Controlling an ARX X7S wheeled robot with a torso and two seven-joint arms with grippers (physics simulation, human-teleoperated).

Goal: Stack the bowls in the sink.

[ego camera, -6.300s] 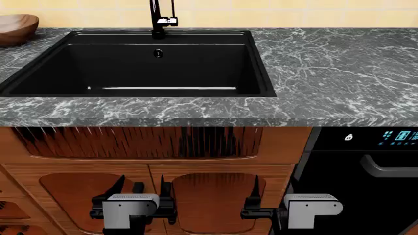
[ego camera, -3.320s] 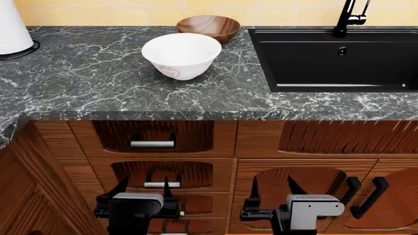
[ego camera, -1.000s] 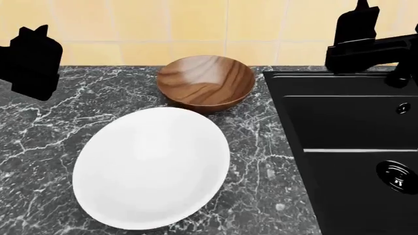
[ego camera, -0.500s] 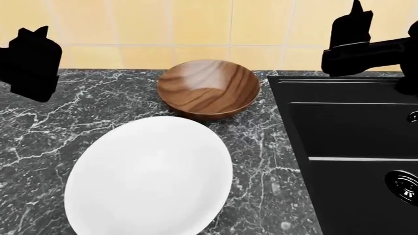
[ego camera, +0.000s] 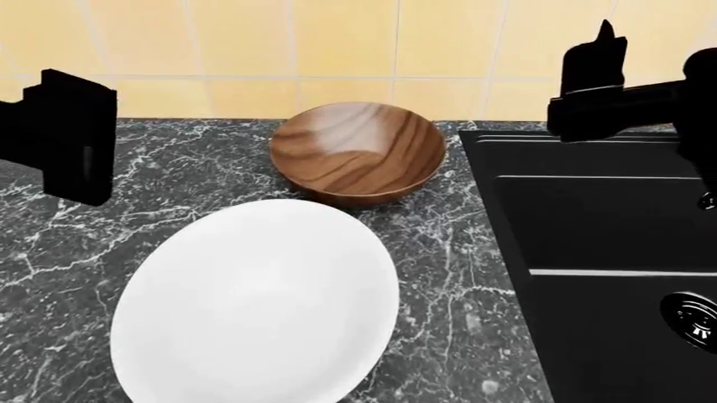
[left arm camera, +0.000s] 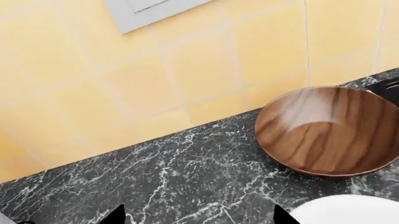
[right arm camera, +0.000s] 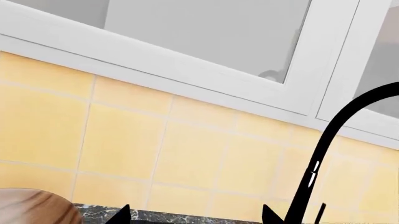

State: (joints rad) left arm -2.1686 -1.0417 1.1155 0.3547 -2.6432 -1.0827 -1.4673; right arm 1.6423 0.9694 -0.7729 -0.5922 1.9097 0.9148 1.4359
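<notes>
The brown wood-grain bowl (ego camera: 356, 151) stands upright on the marble counter near the tiled wall. The wider white bowl (ego camera: 258, 302) stands just in front of it, their rims close. The black sink (ego camera: 505, 235) lies to their right, with its drain (ego camera: 689, 315) showing. My left gripper (ego camera: 62, 134) hovers left of the bowls, open and empty. My right gripper (ego camera: 610, 84) hovers over the sink's back rim, open and empty. The left wrist view shows the brown bowl (left arm camera: 330, 130), the white bowl's rim (left arm camera: 355, 210) and open fingertips (left arm camera: 281, 215). The right wrist view shows the brown bowl's edge (right arm camera: 31, 207).
The black faucet (right arm camera: 330, 140) rises beside my right gripper in the right wrist view. The yellow tiled wall (ego camera: 336, 42) closes off the back of the counter. A grey wall plate (left arm camera: 149, 11) and white cabinet door frames sit above it.
Over several seconds the head view rose from the cabinet fronts and closed in on the bowls. In the last half second my left gripper shifted slightly right; the bowls have not moved.
</notes>
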